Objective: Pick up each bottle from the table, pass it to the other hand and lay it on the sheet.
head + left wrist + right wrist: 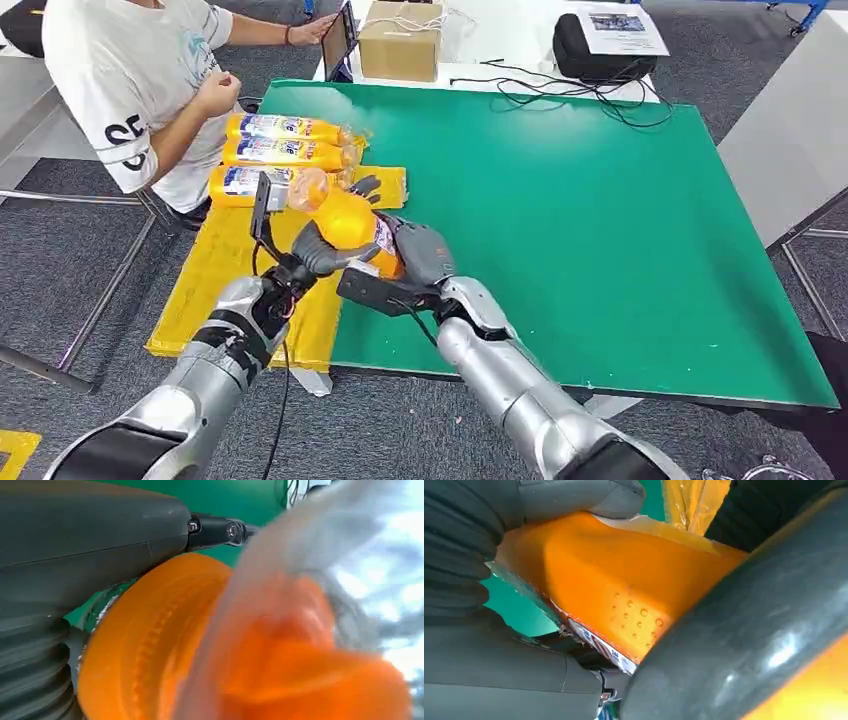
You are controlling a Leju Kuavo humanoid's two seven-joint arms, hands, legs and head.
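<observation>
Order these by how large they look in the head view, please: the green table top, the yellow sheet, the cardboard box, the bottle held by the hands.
1. Green table top.
2. Yellow sheet.
3. and 4. Cardboard box and held bottle: they look alike; the hands hide part of the bottle and it is nearer the camera, so I do not rank them.

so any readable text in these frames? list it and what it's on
"SF", partly cut off by a fold, on the sleeve of the person's white shirt.
Labels on the three bottles on the sheet: print too small to read.
Label on the held bottle: blurred.
Paper on the black bag: too small.
</observation>
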